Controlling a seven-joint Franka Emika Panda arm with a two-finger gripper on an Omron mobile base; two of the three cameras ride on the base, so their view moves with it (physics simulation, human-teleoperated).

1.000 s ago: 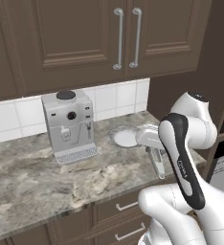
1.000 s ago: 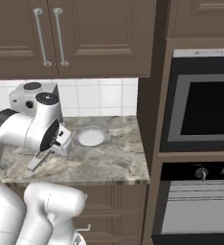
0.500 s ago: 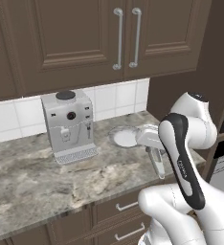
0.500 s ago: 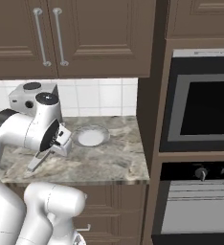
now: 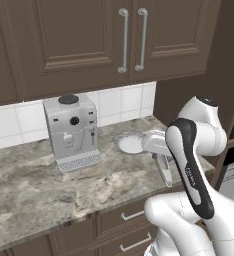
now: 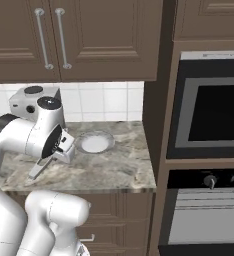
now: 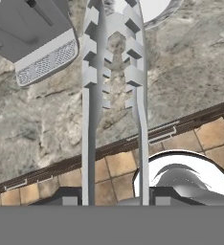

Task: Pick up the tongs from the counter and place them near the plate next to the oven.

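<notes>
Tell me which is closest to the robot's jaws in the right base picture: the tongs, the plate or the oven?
1. The tongs, held in the gripper, hanging down-left.
2. The plate, just right of it on the counter.
3. The oven, far right in the tall cabinet.

Landmark: plate, on worktop near wall. Coffee machine stood on worktop left of plate. Oven stood right of plate, beyond worktop end. Tongs hung over worktop's front part, before plate, apart from it.
</notes>
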